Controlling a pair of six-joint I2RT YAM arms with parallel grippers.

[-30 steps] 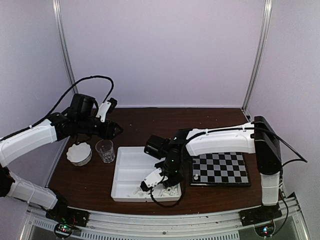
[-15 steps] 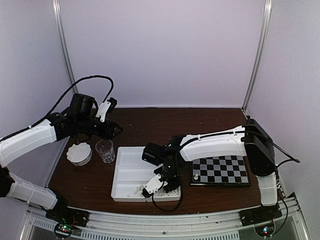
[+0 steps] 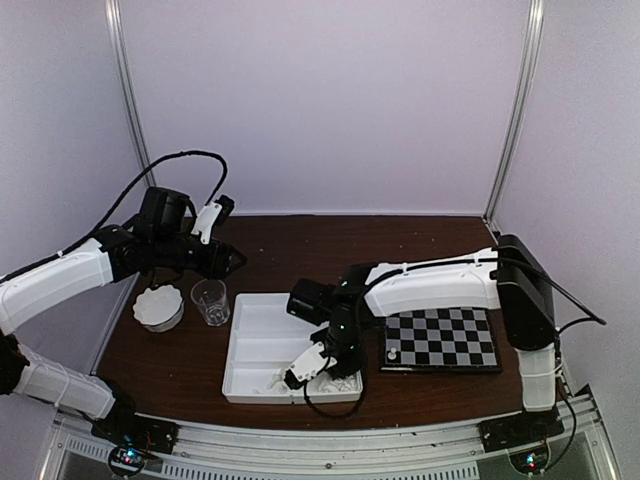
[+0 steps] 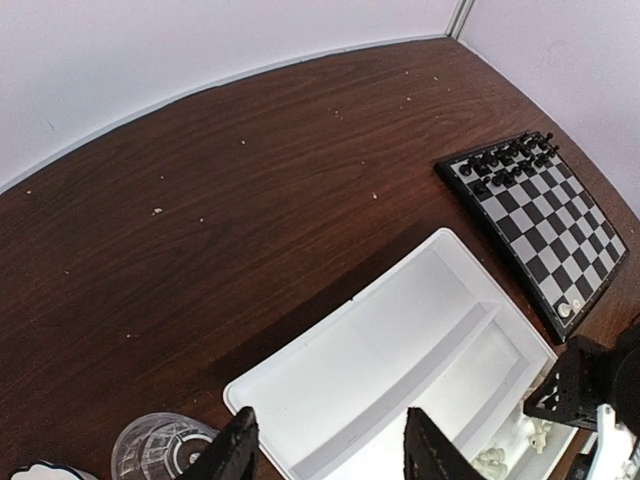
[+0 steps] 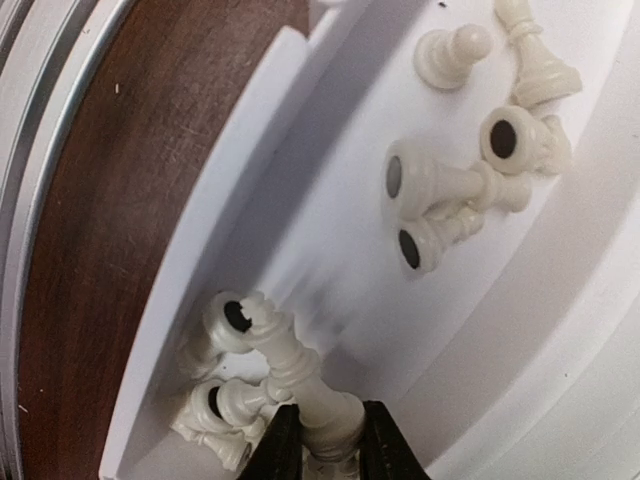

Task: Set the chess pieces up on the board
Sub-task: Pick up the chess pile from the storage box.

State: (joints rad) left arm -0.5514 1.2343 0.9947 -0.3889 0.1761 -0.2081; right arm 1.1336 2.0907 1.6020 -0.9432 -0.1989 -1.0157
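Note:
The board [image 3: 450, 337] lies right of the white tray [image 3: 260, 335]. Black chess pieces [image 4: 505, 160] stand along its far rows, and one white piece [image 4: 568, 308] stands at its near left corner. My right gripper [image 5: 322, 440] is down in the tray's near compartment, shut on the base of a white crowned piece [image 5: 298, 372] whose top lies against other fallen white pieces. More white pieces [image 5: 450, 190] lie loose further along that compartment. My left gripper [image 4: 335, 440] hangs open and empty above the tray's far left corner.
A clear plastic cup [image 3: 210, 300] and a white scalloped bowl [image 3: 160, 307] stand left of the tray. The tray's low wall [image 5: 230, 190] runs close beside the held piece. Bare brown table [image 4: 250, 190] stretches behind the tray and board.
My right gripper dipped into the tray's near compartment and closed on the white piece. The left arm has not moved.

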